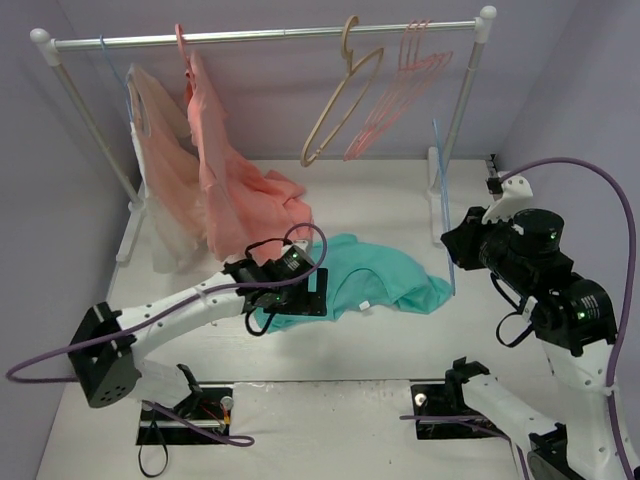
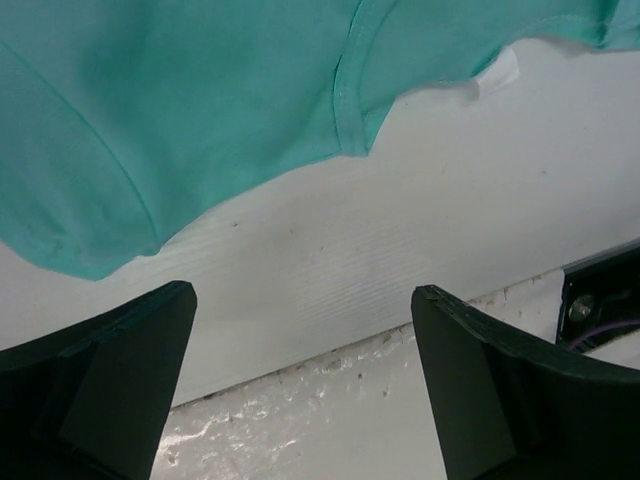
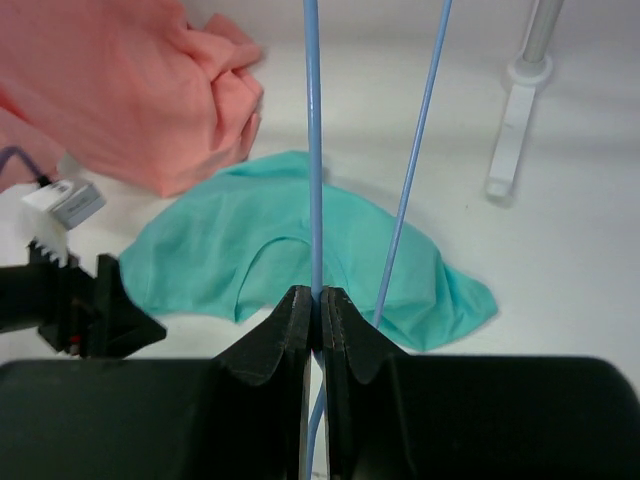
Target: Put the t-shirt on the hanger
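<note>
The teal t-shirt (image 1: 375, 282) lies crumpled on the white table, collar toward the near side. In the left wrist view the t-shirt (image 2: 200, 100) fills the top, with its collar seam and a white tag. My left gripper (image 1: 312, 297) is at the shirt's left near edge. It is open and empty (image 2: 305, 385) over bare table, just short of the fabric. My right gripper (image 1: 455, 247) is shut (image 3: 316, 300) on a wire of the thin light-blue hanger (image 3: 312, 150). The hanger (image 1: 443, 200) stands nearly upright by the shirt's right end (image 3: 420, 290).
A white clothes rack (image 1: 270, 36) spans the back, with a salmon-pink garment (image 1: 235, 190), a pale peach garment (image 1: 165, 170), a beige hanger (image 1: 345, 100) and pink hangers (image 1: 400, 90). The salmon garment's hem pools on the table (image 3: 130, 90) beside the shirt. A rack foot (image 3: 515, 130) stands at the right.
</note>
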